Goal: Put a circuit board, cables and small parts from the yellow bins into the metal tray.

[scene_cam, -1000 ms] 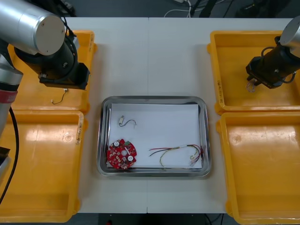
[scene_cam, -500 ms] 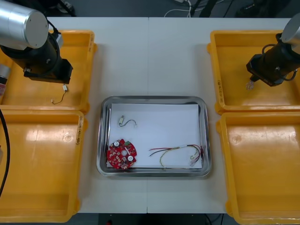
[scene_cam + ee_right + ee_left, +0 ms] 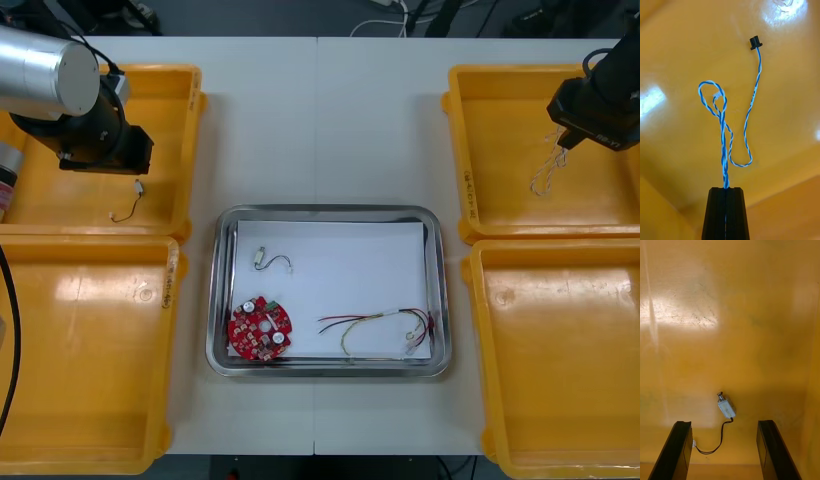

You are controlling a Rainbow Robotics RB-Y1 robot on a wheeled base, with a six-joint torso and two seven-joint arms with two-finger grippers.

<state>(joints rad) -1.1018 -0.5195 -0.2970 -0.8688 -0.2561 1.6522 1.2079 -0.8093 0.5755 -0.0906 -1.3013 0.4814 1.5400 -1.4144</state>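
Cable aloft: right gripper (image 3: pixel 726 189) pinches one twisted blue and white cable (image 3: pixel 723 123) by its middle above the far right yellow bin (image 3: pixel 500 130). It's light, limp and likely to swing. Left gripper (image 3: pixel 724 422) hovers wide over one small metal part (image 3: pixel 726 408); take its stiff body, not the lead. Metal tray (image 3: pixel 330 213) holds one circuit board (image 3: pixel 260 328), one red and yellow cable (image 3: pixel 375 325) and another small part (image 3: pixel 262 257). Four bins.

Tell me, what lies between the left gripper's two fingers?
In the left wrist view, a small metal part with a thin black lead lies on the yellow bin floor, between the open left gripper fingers.
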